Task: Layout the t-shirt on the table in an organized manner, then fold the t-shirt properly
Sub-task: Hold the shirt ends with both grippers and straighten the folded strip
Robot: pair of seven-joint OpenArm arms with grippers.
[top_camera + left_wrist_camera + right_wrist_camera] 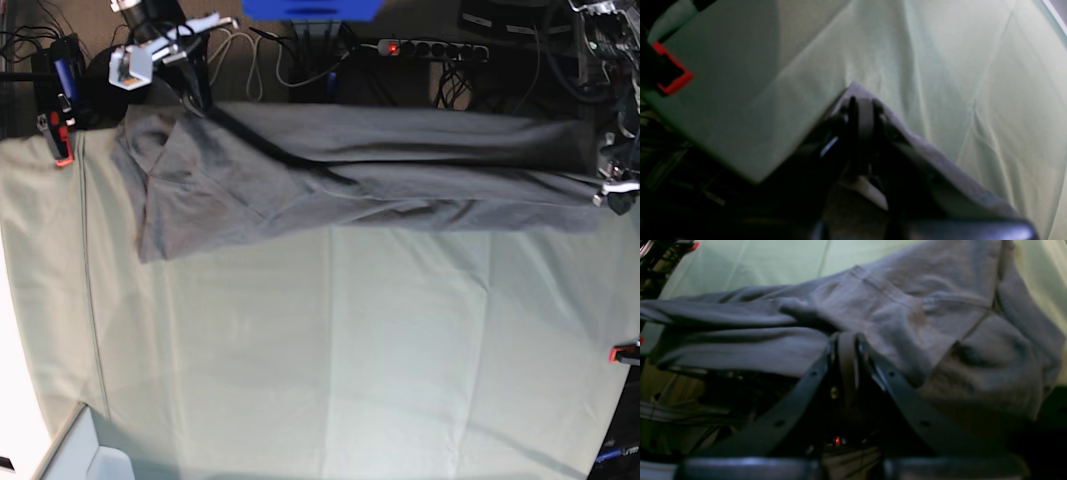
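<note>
In the base view, going left to right, a small red-and-black clamp (60,140) grips the tabletop's edge at about ten o'clock. Just right of it, the right end effector (195,100) sits at the far edge near eleven o'clock, its jaws together and pinched on a bunched fold of the plain medium-grey cotton short-sleeved t-shirt (350,180). The right wrist view shows this closely: the right end effector (846,340) is clamped on the grey cloth, with a sleeve seam and a rumpled sleeve spreading toward two o'clock.

The t-shirt is stretched as a long band along the far edge of the tabletop (350,350), a wide flat surface covered with pale mint-green creased cloth, from eleven o'clock across to two o'clock. Its left part lies crumpled and folded over itself; the middle runs in long lengthwise folds.

At the far right, near three o'clock, the left end effector (612,190) holds the shirt's other end. In the left wrist view the left end effector (862,103) is closed on a grey corner of fabric, with another red clamp (671,68) at nine o'clock.
</note>
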